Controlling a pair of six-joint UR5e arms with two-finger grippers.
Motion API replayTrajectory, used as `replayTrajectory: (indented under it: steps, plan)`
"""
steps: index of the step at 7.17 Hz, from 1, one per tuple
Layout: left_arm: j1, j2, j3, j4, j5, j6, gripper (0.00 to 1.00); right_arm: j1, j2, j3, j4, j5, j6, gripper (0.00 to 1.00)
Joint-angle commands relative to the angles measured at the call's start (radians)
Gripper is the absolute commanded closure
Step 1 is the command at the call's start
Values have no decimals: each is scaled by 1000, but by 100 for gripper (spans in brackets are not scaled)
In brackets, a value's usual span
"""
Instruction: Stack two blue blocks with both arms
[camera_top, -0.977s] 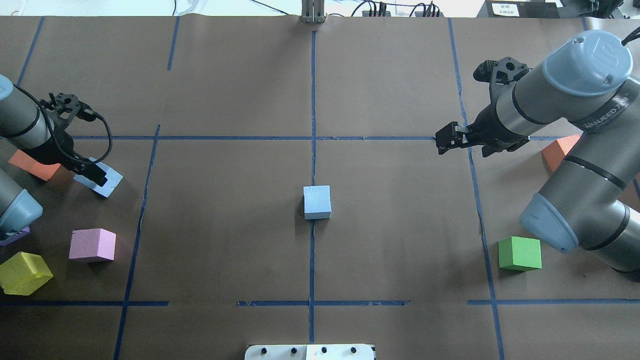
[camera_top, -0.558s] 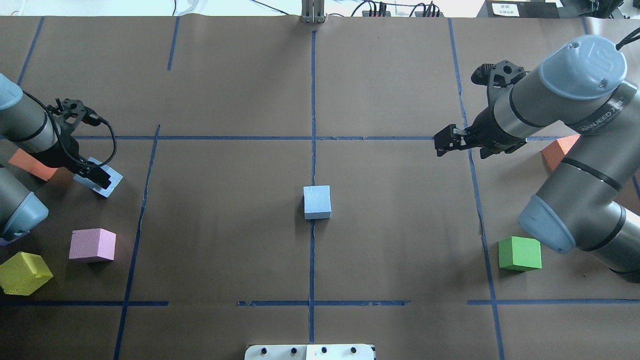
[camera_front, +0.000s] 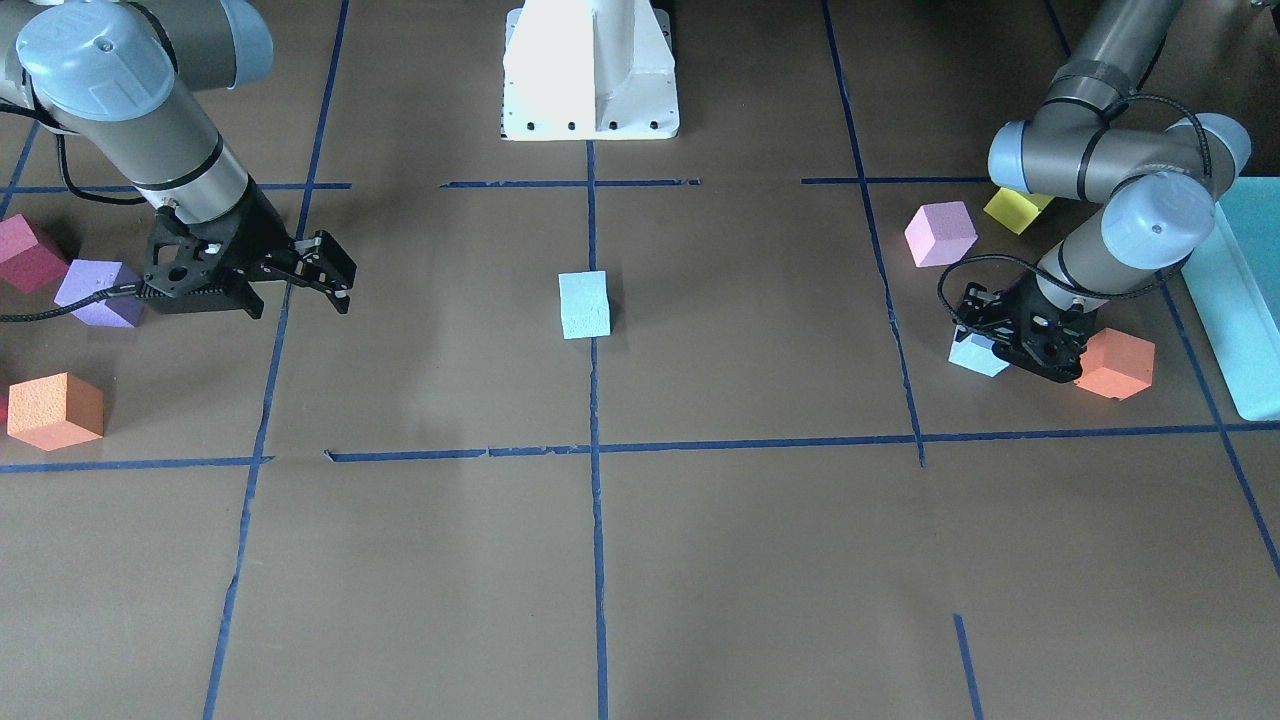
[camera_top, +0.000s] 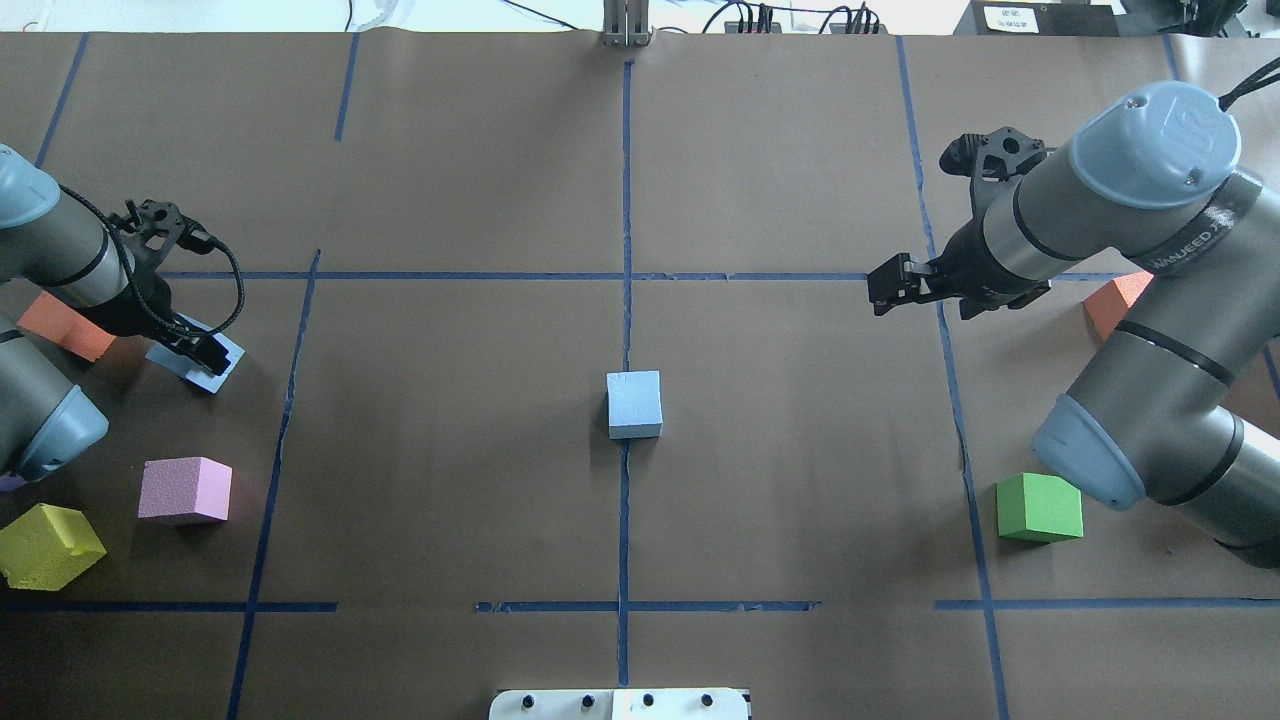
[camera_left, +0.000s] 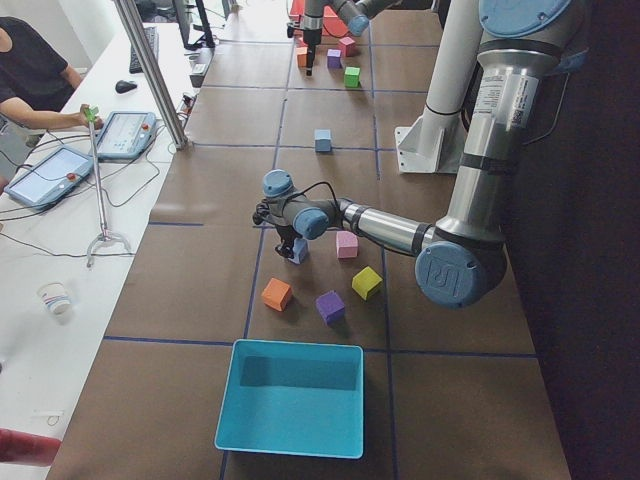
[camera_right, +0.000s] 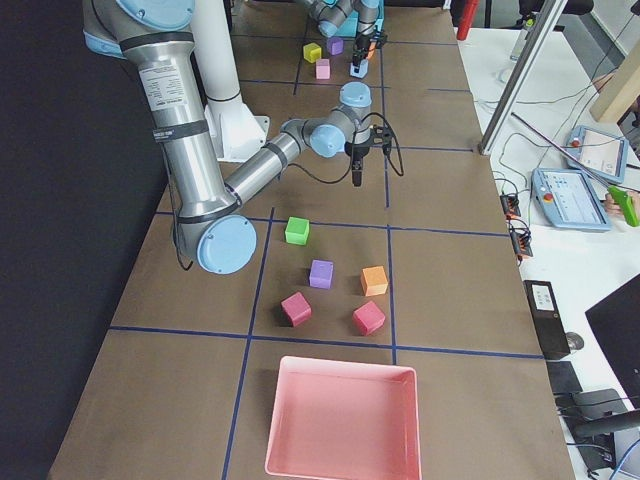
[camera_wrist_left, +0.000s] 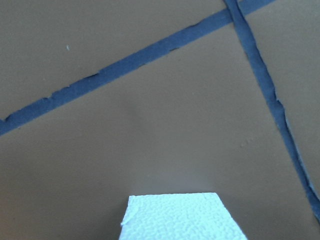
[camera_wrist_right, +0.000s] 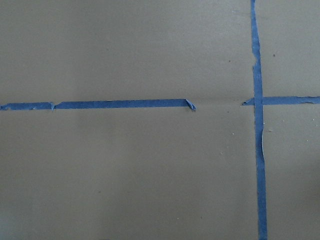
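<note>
One pale blue block (camera_top: 634, 403) sits alone at the table's centre, also in the front view (camera_front: 584, 304). The second blue block (camera_top: 186, 358) lies at the left, next to an orange cube (camera_top: 62, 328). My left gripper (camera_top: 208, 352) is down over this block with its jaws either side of it. It looks open, and the block rests on the table (camera_front: 973, 355). The left wrist view shows the block's top (camera_wrist_left: 182, 217) close below. My right gripper (camera_top: 888, 285) is open and empty, hovering right of centre (camera_front: 335, 280).
Pink (camera_top: 185, 489) and yellow (camera_top: 48, 545) cubes lie near the left arm. Green (camera_top: 1040, 507) and orange (camera_top: 1113, 302) cubes lie near the right arm. A teal tray (camera_left: 290, 400) and a pink tray (camera_right: 343, 420) stand at the table's ends.
My left wrist has shifted slightly right over the left blue block, which has stayed put. My right arm's upper joints swung a little; its gripper has barely moved.
</note>
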Motion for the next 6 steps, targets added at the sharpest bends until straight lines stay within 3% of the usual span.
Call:
replayTrajectory:
  steps: [1,3,4,6]
  plan:
    - [54,-93,-138,89,93,-255,89,4,-20,25,0,1,-2,0]
    - [207,-388,-249,559,142,-474,89,11,-76,46,34,1,-2,0]
    - [331,-495,-237,631,249,-576,89,17,-109,48,74,-1,-2,0]
    - [387,-678,-59,627,268,-673,89,33,-138,49,94,1,-3,0]
